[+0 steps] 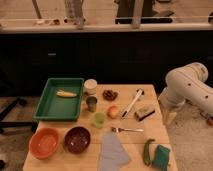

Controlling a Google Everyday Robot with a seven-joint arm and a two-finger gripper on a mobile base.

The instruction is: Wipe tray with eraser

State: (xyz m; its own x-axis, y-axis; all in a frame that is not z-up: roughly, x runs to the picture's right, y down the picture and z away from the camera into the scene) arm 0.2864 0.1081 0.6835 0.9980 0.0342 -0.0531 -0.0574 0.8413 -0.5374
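Tan wood eraser point(144, 113), likely light and stiff, best pinched across its narrow sides, lies on the surface point(131, 142) near the released, empty pincer point(169, 116).

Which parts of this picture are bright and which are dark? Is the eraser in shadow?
Camera view: warm light covers the table, so tray and eraser are well lit; the cabinet behind is dark; the gripper, beside the table's right edge, is lit too.

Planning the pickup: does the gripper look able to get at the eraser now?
Probably yes: the gripper hangs beside the table edge, and the eraser lies near that edge, nothing on top.
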